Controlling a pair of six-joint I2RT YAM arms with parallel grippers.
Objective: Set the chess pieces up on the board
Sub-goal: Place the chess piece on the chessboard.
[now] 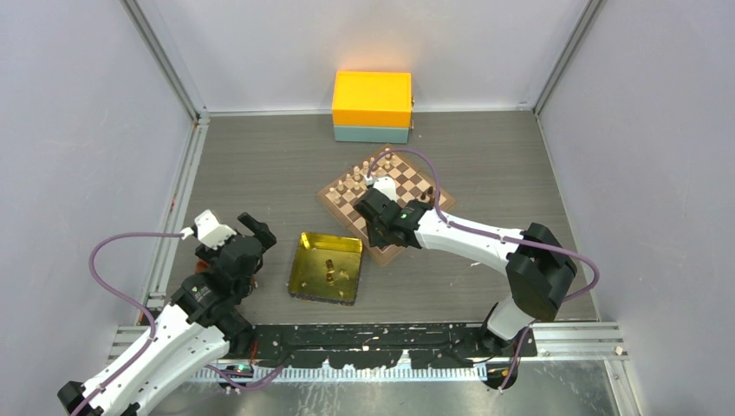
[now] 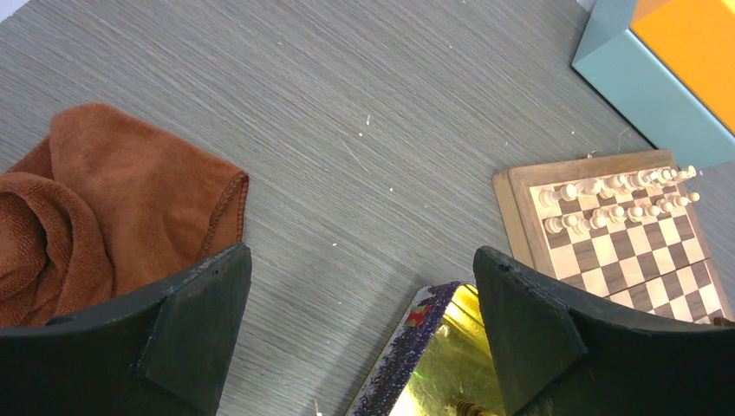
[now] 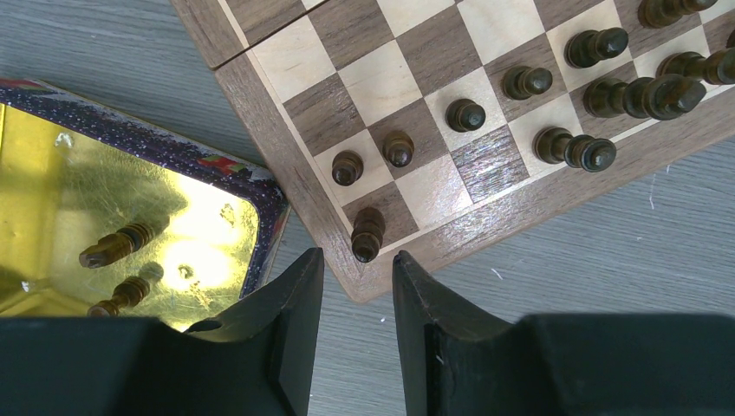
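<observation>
The wooden chessboard [image 3: 295, 178] fills the top of the right wrist view, with its near corner beside the gold tray. Several dark-brown chessmen [image 3: 465, 114] stand along its near rows. One dark piece [image 3: 367, 232] stands on the corner square. My right gripper [image 3: 357, 258] hangs just off that corner, open a little wider than the piece and holding nothing. Two more dark pieces [image 3: 117, 245] lie in the tray. From above, the right gripper [image 1: 374, 227] hovers over the board [image 1: 416, 184]. My left gripper [image 2: 362, 256] is wide open and empty over bare table, left of the tray.
The gold tray [image 1: 308, 264] sits left of the board. Pale chessmen [image 2: 607, 204] line the board's far rows. An orange and teal box [image 1: 373, 106] stands behind the board. A brown cloth [image 2: 104, 199] lies at the left of the left gripper.
</observation>
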